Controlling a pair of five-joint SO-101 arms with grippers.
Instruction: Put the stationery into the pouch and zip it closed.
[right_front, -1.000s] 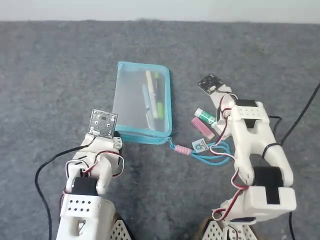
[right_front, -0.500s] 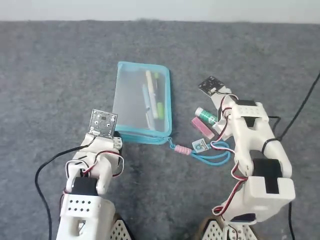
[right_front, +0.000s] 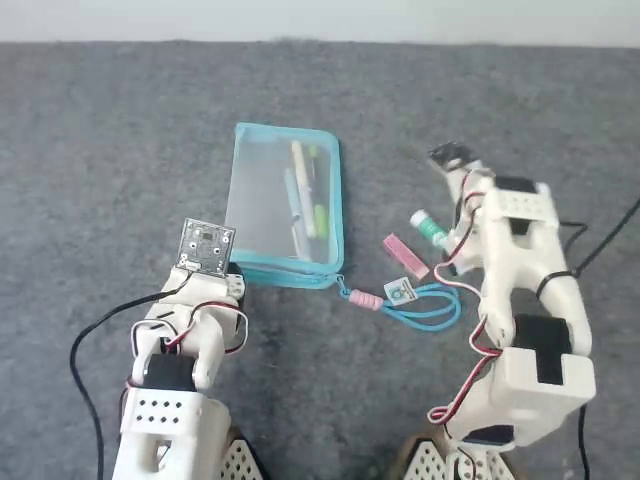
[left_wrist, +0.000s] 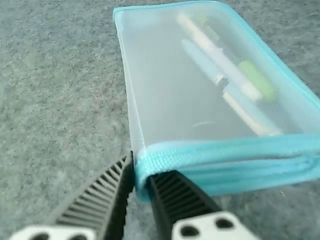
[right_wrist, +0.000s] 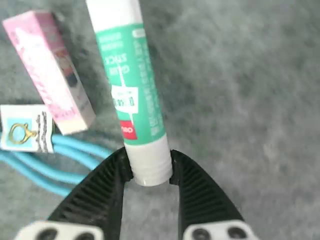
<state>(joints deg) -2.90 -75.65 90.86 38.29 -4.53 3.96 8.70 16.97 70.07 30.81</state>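
Right tool (right_wrist: 148, 164) clamps glue stick (right_wrist: 131, 95) by one white end, at 3 o'clock of pouch (right_front: 262, 205). Stick looks light, rigid and slick; a mid-body hold is likely steadier. Left tool (left_wrist: 142, 176) pinches pouch's soft 7 o'clock corner. Pens (right_front: 305, 200) inside, eraser (right_front: 404, 256) on desk (right_front: 120, 130).

White arms (right_front: 170, 400) — black ribbed hands (left_wrist: 140, 172).
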